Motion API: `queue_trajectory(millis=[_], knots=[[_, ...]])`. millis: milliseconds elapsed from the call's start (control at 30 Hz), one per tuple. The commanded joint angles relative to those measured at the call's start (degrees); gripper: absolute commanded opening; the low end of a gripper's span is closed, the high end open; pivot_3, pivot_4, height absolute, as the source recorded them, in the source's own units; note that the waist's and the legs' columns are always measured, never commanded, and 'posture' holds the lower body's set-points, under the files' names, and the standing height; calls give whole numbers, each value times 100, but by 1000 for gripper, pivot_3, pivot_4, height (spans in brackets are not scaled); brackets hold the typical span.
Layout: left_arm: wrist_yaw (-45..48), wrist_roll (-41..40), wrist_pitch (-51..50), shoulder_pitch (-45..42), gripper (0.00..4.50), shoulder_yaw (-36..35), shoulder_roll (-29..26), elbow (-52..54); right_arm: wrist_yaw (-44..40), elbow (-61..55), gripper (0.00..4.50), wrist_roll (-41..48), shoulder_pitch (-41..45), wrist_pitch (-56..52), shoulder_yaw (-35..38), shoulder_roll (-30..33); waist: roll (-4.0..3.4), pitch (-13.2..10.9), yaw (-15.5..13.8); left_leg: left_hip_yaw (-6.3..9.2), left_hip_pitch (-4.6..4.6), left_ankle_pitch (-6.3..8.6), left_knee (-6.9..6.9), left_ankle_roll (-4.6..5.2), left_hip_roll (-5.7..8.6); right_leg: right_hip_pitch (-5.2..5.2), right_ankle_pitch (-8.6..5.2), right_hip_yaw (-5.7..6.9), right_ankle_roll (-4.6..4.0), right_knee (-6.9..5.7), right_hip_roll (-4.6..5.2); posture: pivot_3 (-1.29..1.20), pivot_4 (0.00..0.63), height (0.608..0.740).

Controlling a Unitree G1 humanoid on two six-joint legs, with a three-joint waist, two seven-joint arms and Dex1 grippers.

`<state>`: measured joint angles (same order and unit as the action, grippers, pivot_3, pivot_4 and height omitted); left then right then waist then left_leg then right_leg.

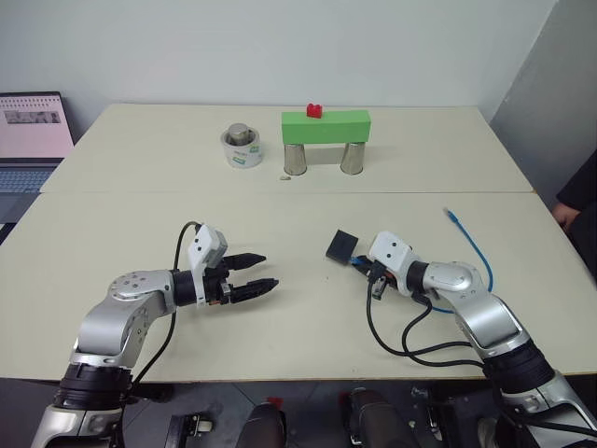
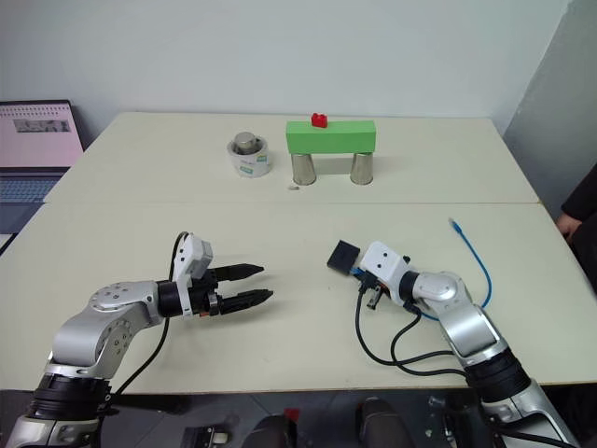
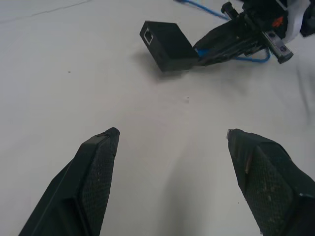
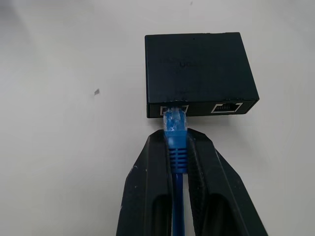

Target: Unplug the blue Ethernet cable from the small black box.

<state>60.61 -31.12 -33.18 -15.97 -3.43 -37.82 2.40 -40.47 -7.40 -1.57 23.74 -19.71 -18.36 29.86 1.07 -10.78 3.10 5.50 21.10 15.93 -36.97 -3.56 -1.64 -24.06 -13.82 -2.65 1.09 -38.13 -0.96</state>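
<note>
Blue Ethernet cable sits pinched in the right gripper; pulling probably drags the unheld small black box, since the left gripper hangs open.

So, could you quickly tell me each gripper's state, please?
Left gripper: open, empty.
Right gripper: shut on the blue Ethernet cable at the small black box.

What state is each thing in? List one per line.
Blue Ethernet cable: still plugged into the box, free end lying on the table.
Small black box: resting on the table, second port empty.
Right end effector: shut on the cable's boot.
Left end effector: open, holding nothing.
Laptop: open, screen lit.
</note>
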Motion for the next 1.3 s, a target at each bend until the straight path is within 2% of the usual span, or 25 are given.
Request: queue_trajectory(millis=[33,133,300,467,633,667,700,767,1067,1200,1267,1300], knots=[[39,-801,-749,-275,3743,-322,114,95,58,-55,139,-878,231,2318,-335,438,0,0,5,-1,0,0,0,0,1,0,0,-1,0,0,0,0,150,740],[23,-1044,-1050,-428,3743,-333,192,66,170,179,138,-1413,386,3650,-560,682,0,0,10,-3,-1,0,0,0,1,2,0,-1,1,2,0,0,150,740],[123,-1096,-1231,-559,3743,-27,309,216,369,459,138,-1788,606,4739,-627,592,1,0,0,-2,-3,-1,0,-1,1,3,1,-4,0,0,0,0,150,740],[256,-1046,-1233,-632,3743,170,394,275,316,589,138,-1893,698,4949,-595,486,1,1,-24,-1,-3,-1,-3,-2,1,4,1,-4,-2,-4,1,0,150,740],[164,-1123,-1239,-735,3743,59,557,129,315,578,138,-1900,694,4933,-547,411,1,1,-35,0,-5,-1,-3,-2,1,5,1,-3,-2,-5,1,0,150,740],[159,-1148,-1249,-753,3378,26,581,105,314,571,138,-1906,689,4926,-538,402,1,1,-36,-1,-5,-1,-4,-2,2,5,1,-5,-2,-6,1,0,150,740],[157,-1156,-1256,-762,3355,4,598,93,311,567,138,-1908,685,4922,-531,395,1,1,-33,-1,-5,-1,-4,-2,2,5,1,-5,-2,-5,1,0,150,740],[211,-1196,-1292,-755,2775,-34,584,61,324,580,138,-1932,667,4923,-512,391,1,1,-33,-2,-6,-1,-3,-2,2,5,1,-6,-2,-5,1,0,150,740],[357,-1222,-1299,-663,807,35,517,55,386,635,138,-2025,697,4986,-466,383,1,1,-35,-1,-7,-1,-3,-2,2,6,1,-5,-2,-6,1,0,150,740],[473,-1054,-1203,-659,790,203,450,-8,567,754,138,-2367,759,5391,-506,483,1,1,-36,-2,-7,-1,-3,-2,2,6,1,-5,-2,-6,1,0,150,740],[533,-965,-1129,-693,790,276,457,-100,619,785,842,-2404,739,5499,-475,510,1,1,-37,-2,-7,-1,-3,-2,3,6,1,-5,-2,-6,1,0,150,740],[558,-926,-1096,-733,790,296,461,-160,564,767,1021,-2378,725,5520,-473,544,1,1,-37,-2,-7,-1,-3,-2,3,6,1,-5,-2,-6,1,0,150,740]])
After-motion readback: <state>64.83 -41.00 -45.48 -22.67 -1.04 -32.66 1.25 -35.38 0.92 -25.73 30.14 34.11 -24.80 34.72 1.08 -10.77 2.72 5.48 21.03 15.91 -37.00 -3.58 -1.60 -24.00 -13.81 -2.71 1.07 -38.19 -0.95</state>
